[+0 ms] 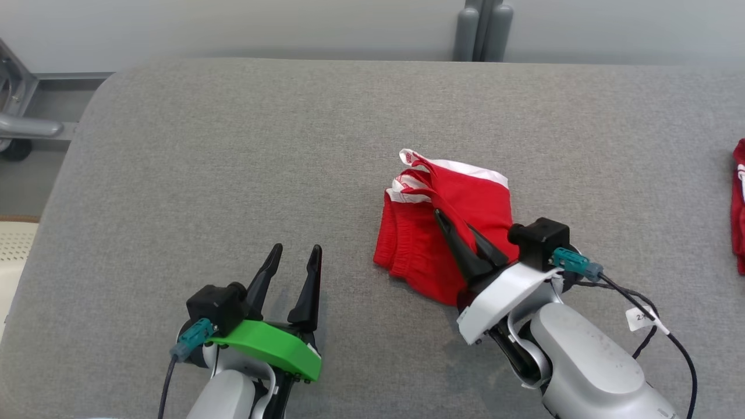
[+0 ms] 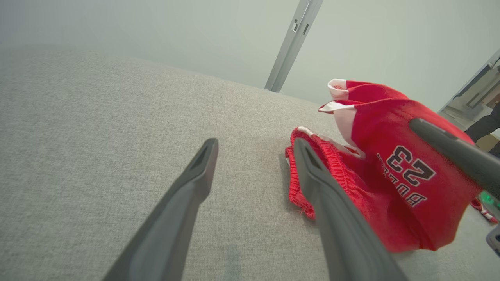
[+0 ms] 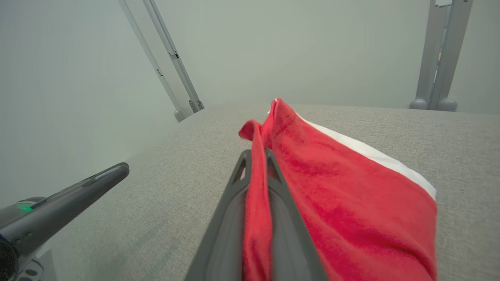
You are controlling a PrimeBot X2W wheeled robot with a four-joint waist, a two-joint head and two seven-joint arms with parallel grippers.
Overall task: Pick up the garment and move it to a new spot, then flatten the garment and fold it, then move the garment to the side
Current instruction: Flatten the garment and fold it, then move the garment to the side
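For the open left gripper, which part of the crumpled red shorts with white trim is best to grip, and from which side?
Probably the gathered elastic waistband of the red shorts, coming from the left, low over the grey cloth surface. That edge lies flat and thick, nearest the left gripper, while the right gripper pinches a raised fold farther right.

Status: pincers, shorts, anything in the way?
Right pincer shut on red shorts, fold pinched. Left pincer open, apart from them. Another red garment at far right, well apart.
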